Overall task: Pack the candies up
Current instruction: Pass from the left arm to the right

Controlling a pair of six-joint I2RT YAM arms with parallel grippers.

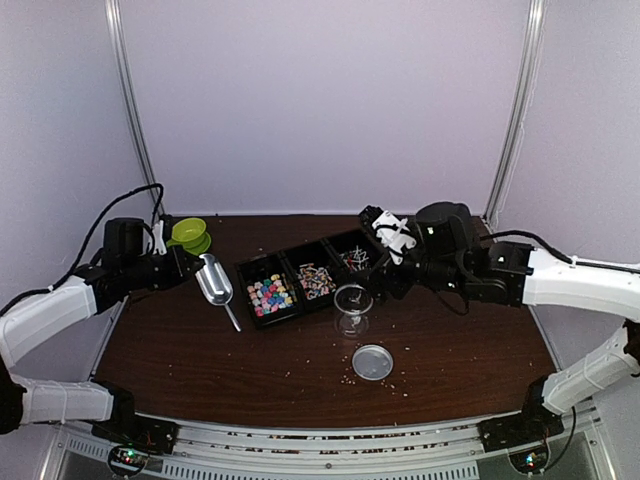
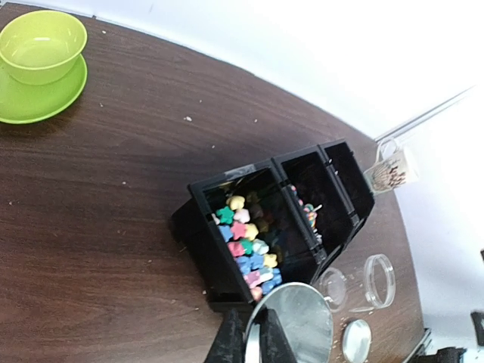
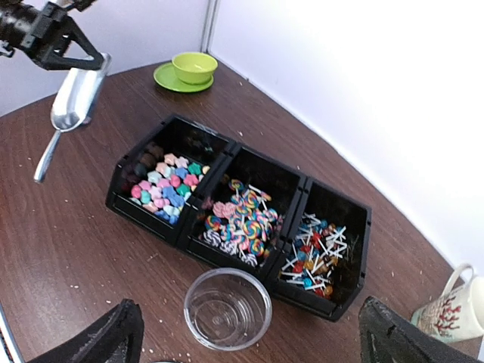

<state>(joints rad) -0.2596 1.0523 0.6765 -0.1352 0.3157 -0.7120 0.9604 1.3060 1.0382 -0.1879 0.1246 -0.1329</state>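
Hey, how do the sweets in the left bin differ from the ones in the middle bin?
The candies in the left bin are small stickless lumps, each one colour; the lollipops in the middle bin are striped swirls on white sticks, and bigger. Both are multicoloured, heaped loose in black bins.

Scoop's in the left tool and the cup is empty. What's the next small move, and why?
Probably bring the right tool to the left tool, shut on the metal scoop, and hand the scoop over to the right one. The scoop looks empty, the clear cup holds nothing, and the right tool hangs open near it.
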